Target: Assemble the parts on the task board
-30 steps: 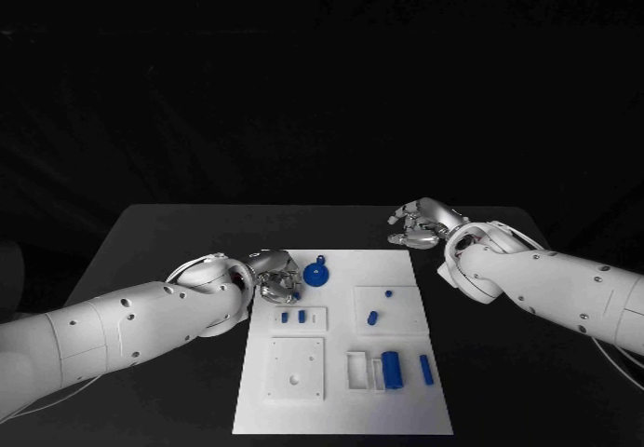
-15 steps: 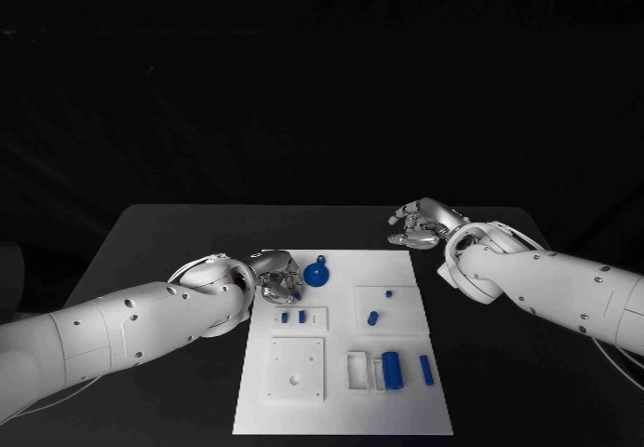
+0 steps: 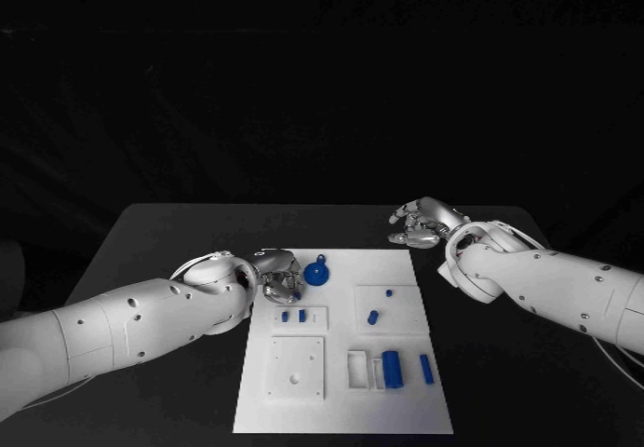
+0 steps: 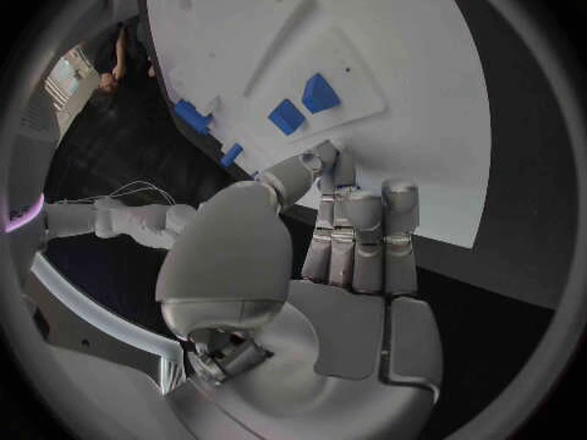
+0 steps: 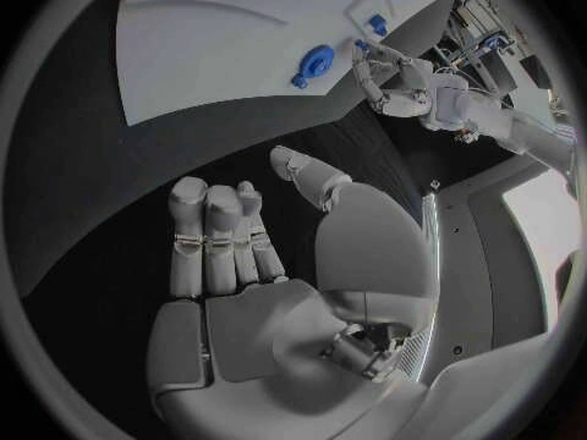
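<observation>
1. Nearest the robot, the white board [image 3: 403,410] lies flat on the black table [image 3: 537,372], its near edge bare.
2. On the board's near part a raised white square plate [image 3: 295,368] sits on the left side. Beside it to the right stand a small white frame [image 3: 357,368], a thick blue block [image 3: 391,369] and a thin blue bar [image 3: 427,369], each just beside the next.
3. Further in, two short blue pegs [image 3: 293,317] stand in a small white holder on the left, and two small blue pieces [image 3: 373,318] lie on the raised square to the right.
4. The left hand [image 3: 275,276] hangs over the board's left edge, just beside the peg holder. Its fingers [image 4: 361,240] are curled in together, and they seem to hold a small blue peg at their tips.
5. Just right of that hand a round blue piece with a short stem [image 3: 316,273] lies on the board's far part, near the hand; whether they touch cannot be told.
6. Farthest off, the right hand [image 3: 422,226] is over the bare table past the board's far right corner, well apart from the parts. Its fingers [image 5: 214,235] are bent in side by side and hold nothing.
</observation>
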